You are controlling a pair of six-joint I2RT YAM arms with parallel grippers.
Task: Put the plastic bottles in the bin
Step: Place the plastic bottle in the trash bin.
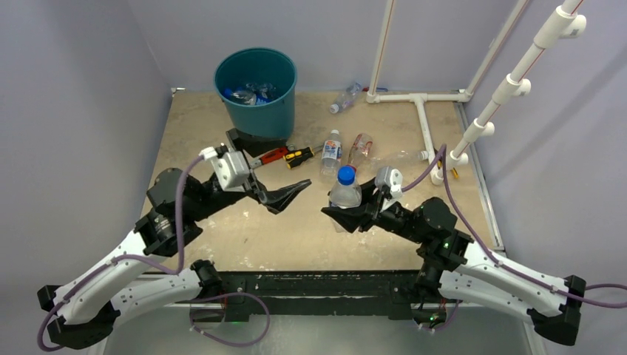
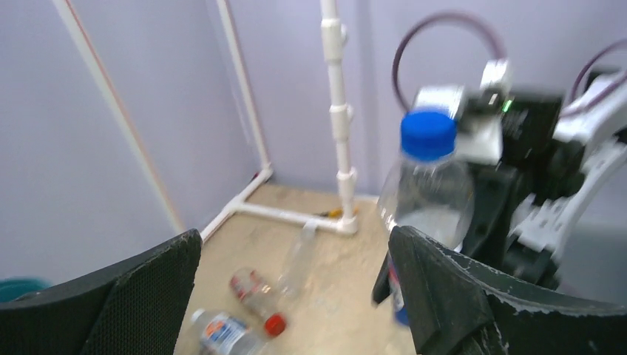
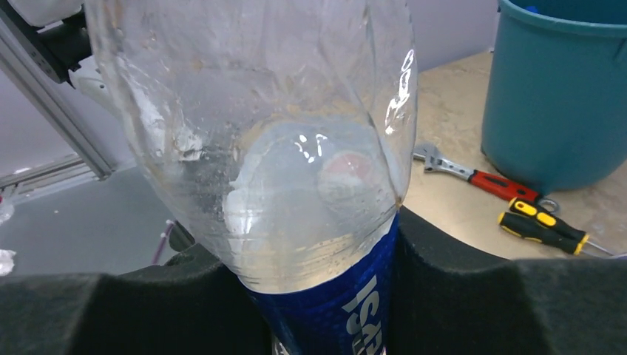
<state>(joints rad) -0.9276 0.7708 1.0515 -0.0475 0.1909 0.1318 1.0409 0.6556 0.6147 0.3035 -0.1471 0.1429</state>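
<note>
A clear plastic bottle with a blue cap and blue label is held upright above the table, and my right gripper is shut on its lower body. In the right wrist view this bottle fills the frame between the black pads of the right gripper. My left gripper hangs open and empty just left of it; in its own view the held bottle is behind the right finger. The teal bin stands at the back left with bottles inside. More bottles lie on the table.
A red-handled wrench and a yellow-black screwdriver lie in front of the bin. A white pipe frame runs along the back right of the table, with a slanted pipe post at the right edge.
</note>
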